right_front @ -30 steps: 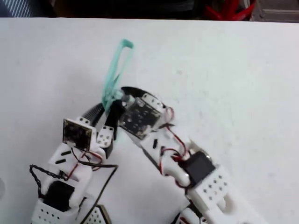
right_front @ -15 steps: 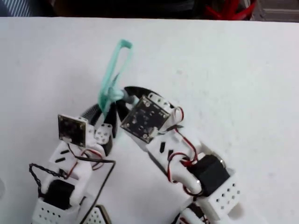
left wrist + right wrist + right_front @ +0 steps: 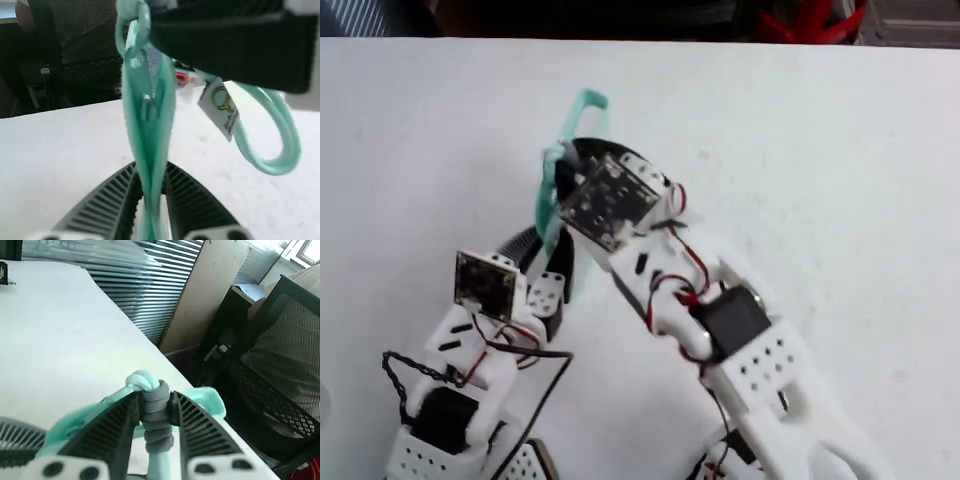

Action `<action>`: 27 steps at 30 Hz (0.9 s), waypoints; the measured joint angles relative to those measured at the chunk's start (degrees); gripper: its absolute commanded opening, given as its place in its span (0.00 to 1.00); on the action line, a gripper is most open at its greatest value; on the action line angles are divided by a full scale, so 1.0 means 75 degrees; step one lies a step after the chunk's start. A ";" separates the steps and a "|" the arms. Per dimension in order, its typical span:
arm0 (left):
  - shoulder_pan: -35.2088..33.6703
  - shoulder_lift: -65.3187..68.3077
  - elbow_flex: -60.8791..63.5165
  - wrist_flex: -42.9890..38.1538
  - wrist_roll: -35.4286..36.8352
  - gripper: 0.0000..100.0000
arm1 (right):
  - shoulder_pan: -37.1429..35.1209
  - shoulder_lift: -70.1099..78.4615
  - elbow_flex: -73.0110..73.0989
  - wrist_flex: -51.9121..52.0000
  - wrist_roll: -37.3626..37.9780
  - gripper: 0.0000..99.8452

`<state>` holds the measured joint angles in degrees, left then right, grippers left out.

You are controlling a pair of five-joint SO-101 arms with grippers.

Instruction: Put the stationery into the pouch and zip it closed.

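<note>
The teal pouch [image 3: 549, 192] is held on edge over the table [image 3: 820, 150] between both arms; we cannot see its contents. The left wrist view shows the left gripper [image 3: 150, 170], fingers clamped on the pouch's edge. The right wrist view shows the right gripper [image 3: 155, 400], fingers pinching the grey zip cord [image 3: 157, 430]. Since the earlier frame, the right gripper has travelled along the pouch toward its loop [image 3: 590, 100].

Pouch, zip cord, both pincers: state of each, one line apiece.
pouch: upright on edge; zip open or closed, cannot tell.
zip cord: pinched in the right pincer.
left pincer: shut on the pouch.
right pincer: shut on the zip cord.
</note>
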<state>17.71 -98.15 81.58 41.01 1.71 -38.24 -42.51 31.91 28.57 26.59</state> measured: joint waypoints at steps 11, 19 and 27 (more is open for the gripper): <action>0.0059 0.0000 -0.0012 0.0012 -0.0188 0.02 | 0.1231 0.1735 -0.1078 -0.0610 0.0012 0.02; 0.0070 0.0000 -0.0047 0.0012 -0.0199 0.02 | 0.1946 0.3247 -0.2520 -0.0656 0.0012 0.02; 0.0070 0.0000 -0.0047 0.0012 -0.0199 0.02 | 0.2579 0.5134 -0.4091 -0.0656 0.0012 0.02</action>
<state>18.24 -98.15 81.23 41.10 0.22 -18.90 -4.00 1.23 23.65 26.68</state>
